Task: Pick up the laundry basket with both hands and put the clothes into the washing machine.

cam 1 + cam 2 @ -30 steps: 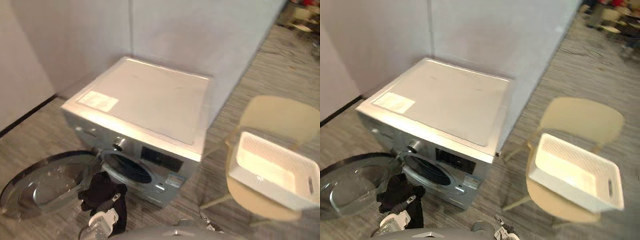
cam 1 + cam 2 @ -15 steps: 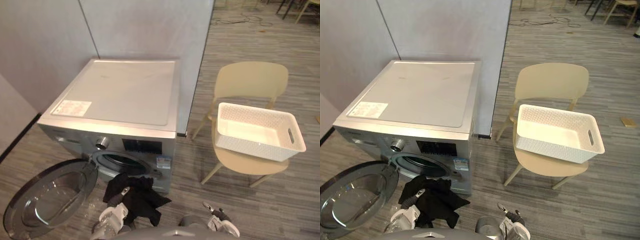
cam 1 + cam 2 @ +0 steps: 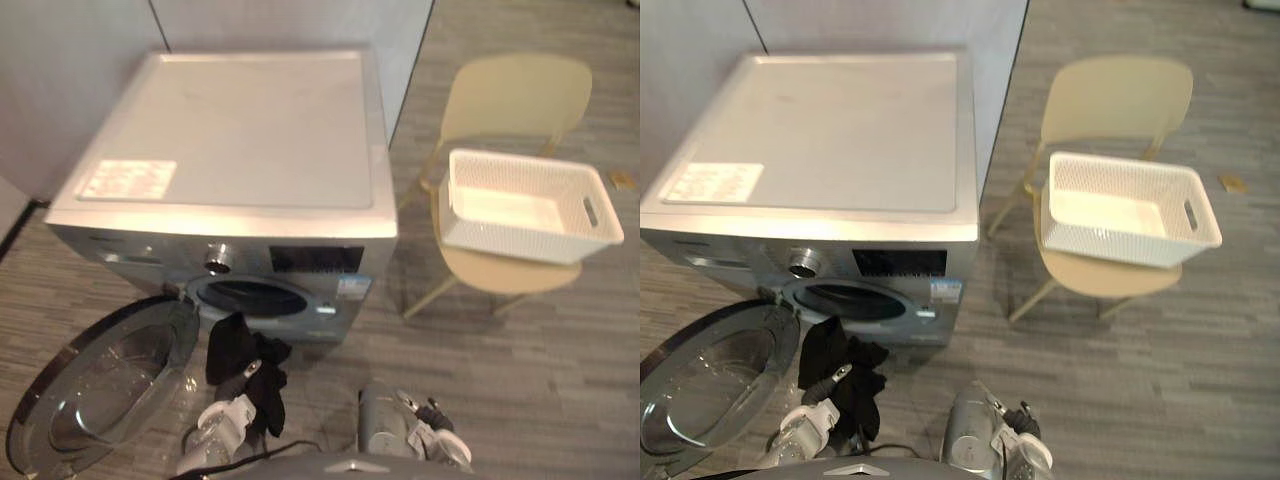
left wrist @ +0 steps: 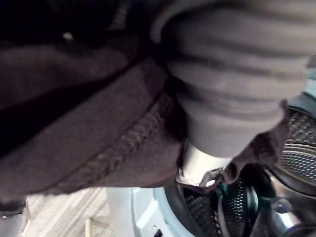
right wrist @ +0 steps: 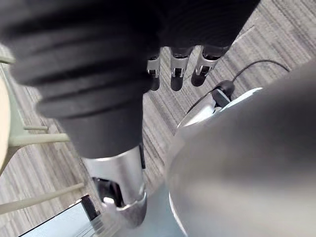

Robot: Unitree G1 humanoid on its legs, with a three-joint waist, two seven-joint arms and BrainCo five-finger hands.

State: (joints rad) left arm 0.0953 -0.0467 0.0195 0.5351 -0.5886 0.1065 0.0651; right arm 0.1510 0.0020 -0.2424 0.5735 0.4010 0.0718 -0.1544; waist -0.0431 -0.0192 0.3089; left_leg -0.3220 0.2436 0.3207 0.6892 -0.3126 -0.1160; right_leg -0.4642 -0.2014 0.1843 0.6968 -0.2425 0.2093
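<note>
Left hand (image 4: pixel 200 165) is closed on a dark garment (image 3: pixel 232 350), which drapes over the hand and hangs just below and in front of the washing machine's (image 3: pixel 240 130) open mouth (image 3: pixel 250 297); the perforated drum (image 4: pixel 296 158) shows just past the thumb. Right hand (image 5: pixel 174 66) hangs low over the floor (image 3: pixel 520 380), fingers loose and in a row, gripping nothing. The white laundry basket (image 3: pixel 520 240) sits empty on the seat of a beige chair (image 3: pixel 515 90), well apart from the machine on the robot's right. Assessment: the garment is soft, light and limp; it will sag and trail, so a bunched hold near its middle is sounder than a grip on one edge. Loose ends could catch on the rim of the mouth. The round door (image 3: pixel 100 385) stands swung wide to the robot's left, beside the garment, and limits sideways travel there; open floor lies to the right. The basket appears stiff and light, with a cut-out handle (image 3: pixel 590 210) in its end wall.
</note>
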